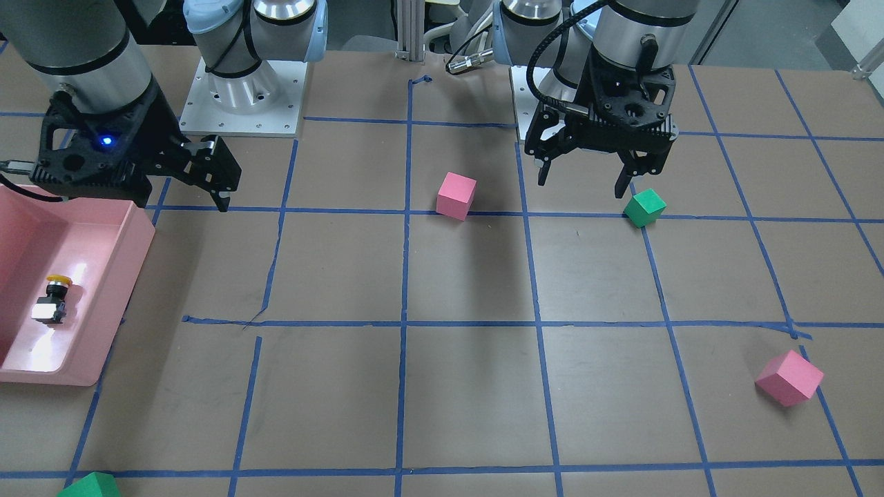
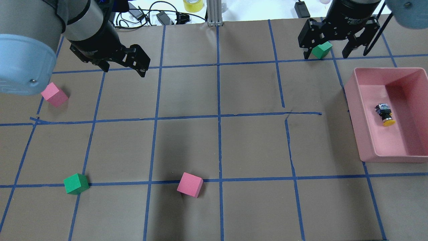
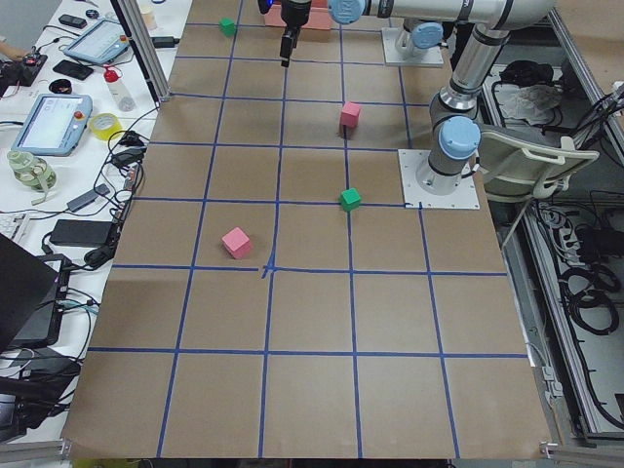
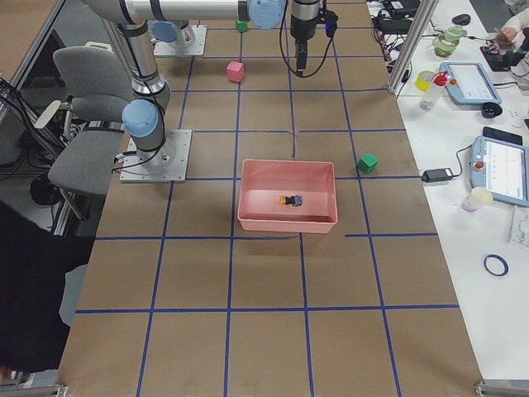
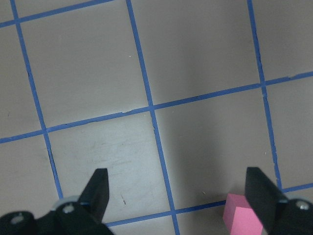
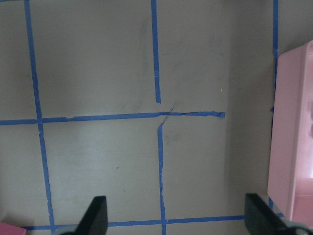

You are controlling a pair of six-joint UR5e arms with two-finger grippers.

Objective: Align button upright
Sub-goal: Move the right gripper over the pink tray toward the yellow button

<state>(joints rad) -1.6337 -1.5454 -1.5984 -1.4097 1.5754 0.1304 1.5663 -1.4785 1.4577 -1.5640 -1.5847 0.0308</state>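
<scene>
I judge nothing is done yet: the tiny push-button switch with yellow cap and grey-white base [image 2: 385, 114] lies on its side inside the shallow pink plastic tray [image 2: 388, 157], on the robot's right. My right hand [image 6: 175, 197] and left hand [image 5: 177, 171] hang wide open and empty, well apart from it. Grasping and standing it up remain. The brown surface [image 2: 250, 147] carries blue tape lines, two pink cubes [image 2: 190, 184] and two green cubes [image 2: 76, 183]. A white bench [image 4: 446, 141] holds tablets.
</scene>
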